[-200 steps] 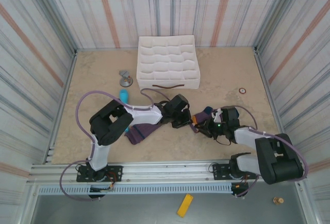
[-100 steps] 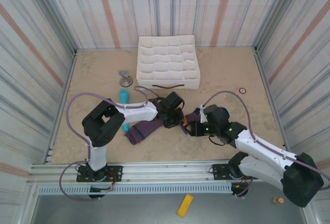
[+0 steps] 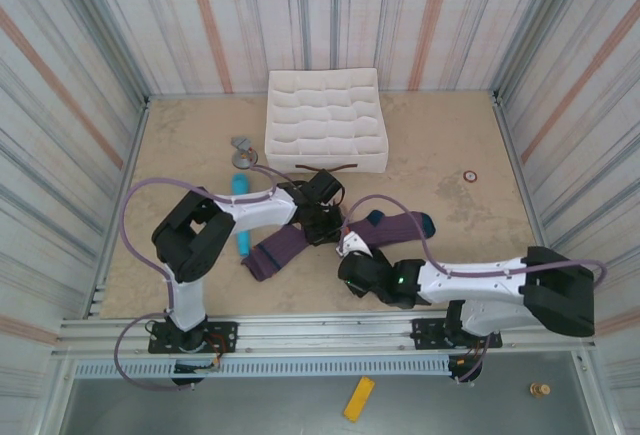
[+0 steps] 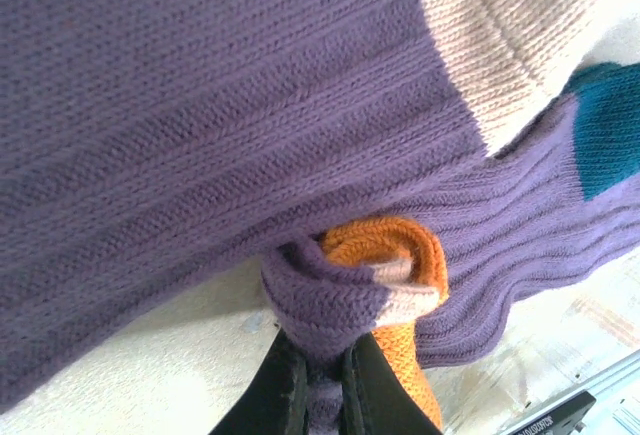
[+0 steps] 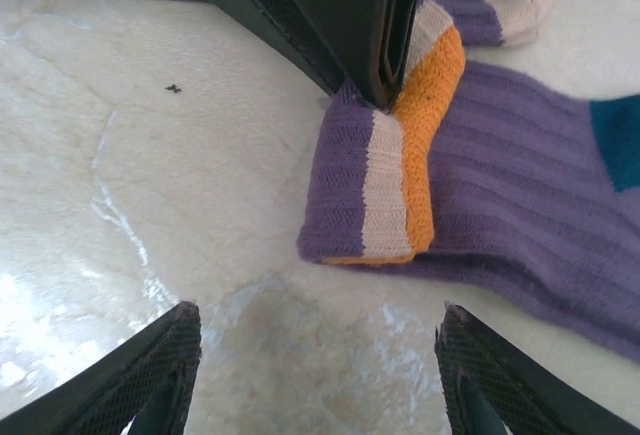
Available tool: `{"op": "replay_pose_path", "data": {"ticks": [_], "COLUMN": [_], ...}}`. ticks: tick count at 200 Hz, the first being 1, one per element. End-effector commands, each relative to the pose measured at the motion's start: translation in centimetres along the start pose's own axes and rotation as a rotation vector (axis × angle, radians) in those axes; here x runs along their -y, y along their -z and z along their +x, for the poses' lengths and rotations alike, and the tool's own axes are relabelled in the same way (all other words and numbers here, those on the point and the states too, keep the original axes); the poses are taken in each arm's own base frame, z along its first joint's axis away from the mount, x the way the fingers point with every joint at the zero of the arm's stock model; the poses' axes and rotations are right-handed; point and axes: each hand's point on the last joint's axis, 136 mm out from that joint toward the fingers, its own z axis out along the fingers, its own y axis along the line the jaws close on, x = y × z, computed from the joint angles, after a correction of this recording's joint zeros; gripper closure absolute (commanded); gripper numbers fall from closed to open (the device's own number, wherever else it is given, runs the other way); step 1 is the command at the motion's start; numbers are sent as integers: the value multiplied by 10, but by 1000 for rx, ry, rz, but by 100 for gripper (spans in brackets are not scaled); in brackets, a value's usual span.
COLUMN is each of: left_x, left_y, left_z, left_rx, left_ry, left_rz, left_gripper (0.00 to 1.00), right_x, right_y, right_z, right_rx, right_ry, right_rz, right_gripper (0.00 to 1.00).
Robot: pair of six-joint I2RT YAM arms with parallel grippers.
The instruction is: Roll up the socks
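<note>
Two purple socks lie mid-table. One sock [image 3: 275, 250] stretches toward the near left; its pale tan end [image 4: 500, 35] shows in the left wrist view. The other sock [image 3: 395, 225] runs right to a teal toe [image 3: 425, 223]. Its orange cuff [image 5: 385, 190] is folded over once. My left gripper [image 4: 322, 395] is shut on the purple fold of that cuff [image 4: 330, 295], and its black fingers [image 5: 340, 15] reach in from above in the right wrist view. My right gripper [image 5: 320, 355] stands open just short of the fold with bare table between its fingertips; from above it [image 3: 350, 255] sits near the cuff.
A white divided organiser box [image 3: 325, 120] stands at the back centre. A light blue cylinder [image 3: 240, 187] and a grey object [image 3: 242, 150] lie left of it. A small ring [image 3: 469, 176] sits at the right. Striped walls close in the table.
My right gripper opened, let go of the sock and swung left and nearer. The teal-toed sock now lies stretched out to the right. The left gripper shifted slightly back-left, still gripping.
</note>
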Motion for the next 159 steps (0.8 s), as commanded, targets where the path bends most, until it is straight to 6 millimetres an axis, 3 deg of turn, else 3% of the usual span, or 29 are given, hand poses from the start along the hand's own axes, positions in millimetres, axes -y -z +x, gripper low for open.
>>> {"op": "replay_pose_path", "data": {"ticks": [1, 59, 87, 108, 159], "left_x": [-14, -15, -13, -13, -13], "left_y": [9, 11, 11, 10, 11], "left_z": [12, 13, 13, 13, 13], "left_rx": [-43, -56, -59, -61, -47], "left_ry": [-7, -10, -11, -11, -6], "left_rz": [-56, -55, -49, -50, -38], "left_gripper": [100, 100, 100, 100, 100], "right_x": [9, 2, 1, 4, 3], "right_y": [-3, -23, -33, -38, -41], "right_z": [-25, -27, -20, -14, -5], "right_rx": [103, 117, 88, 64, 29], "right_ry": [73, 161, 174, 159, 107], "right_rz": [143, 222, 237, 251, 220], "right_gripper": [35, 36, 42, 55, 99]}}
